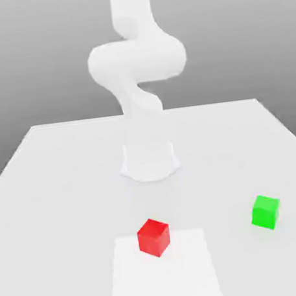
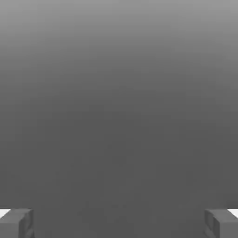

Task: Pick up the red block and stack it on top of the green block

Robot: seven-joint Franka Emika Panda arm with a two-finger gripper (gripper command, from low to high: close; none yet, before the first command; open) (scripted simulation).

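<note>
The tool (image 2: 119,223) is seen from the hand view with its two fingertips (image 2: 16,223) spread wide apart, and nothing is held between them. In the exterior view, the red block (image 1: 154,236) is set on the desk (image 1: 64,187), resting on a paler square patch (image 1: 164,285). The green block (image 1: 265,212) is placed well apart from it, toward the exterior view's right. The white arm (image 1: 136,54) is raised behind both blocks, and nothing is found between them.

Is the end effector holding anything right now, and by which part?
Nothing is held. The end effector is open, and the red block sits on the table.
</note>
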